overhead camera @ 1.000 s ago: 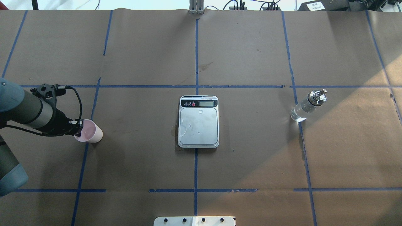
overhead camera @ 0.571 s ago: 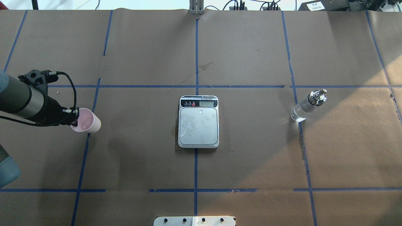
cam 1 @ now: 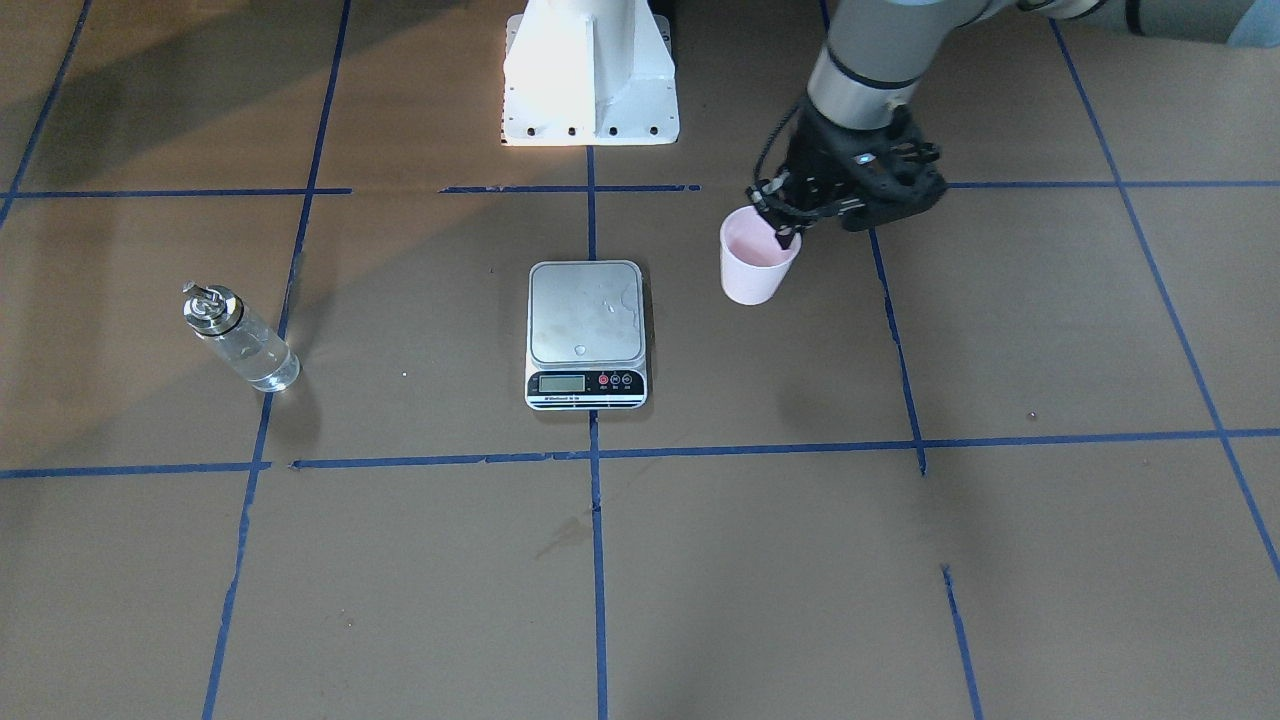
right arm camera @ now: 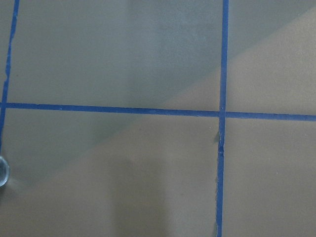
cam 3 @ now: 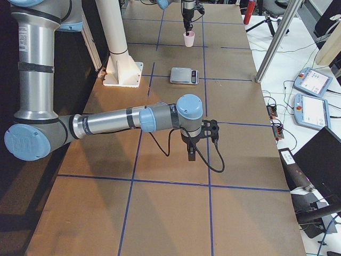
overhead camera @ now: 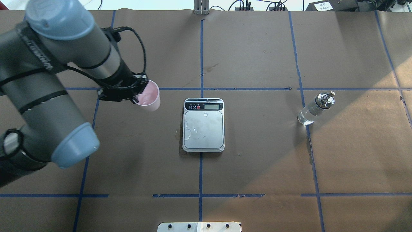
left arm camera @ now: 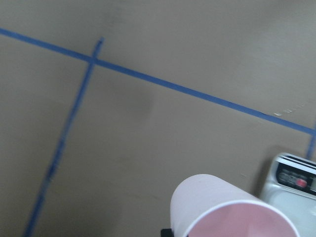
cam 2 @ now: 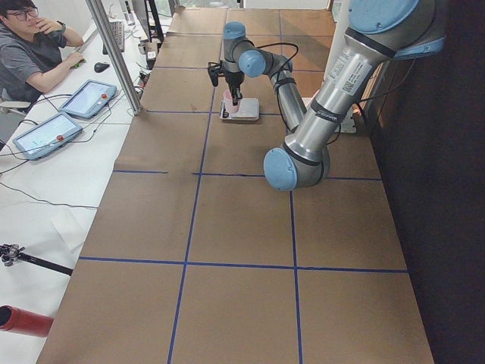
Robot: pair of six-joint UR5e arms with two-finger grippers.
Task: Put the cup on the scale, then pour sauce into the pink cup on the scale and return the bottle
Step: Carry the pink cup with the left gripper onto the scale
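While the left hand [overhead camera: 140,88] pinches the cup [overhead camera: 150,98] by its rim above the tabletop [overhead camera: 257,161], the scale [overhead camera: 203,129] sits near on its right, the bottle [overhead camera: 311,111] well beyond that; the right hand [cam 3: 191,153] hangs elsewhere, its opening impossible to tell.

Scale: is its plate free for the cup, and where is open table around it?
The scale plate holds nothing but a few wet smears. Bare paper lies between scale and bottle, and between scale and the robot's base. The one busy spot is on the scale's left, where the left gripper holds the cup.
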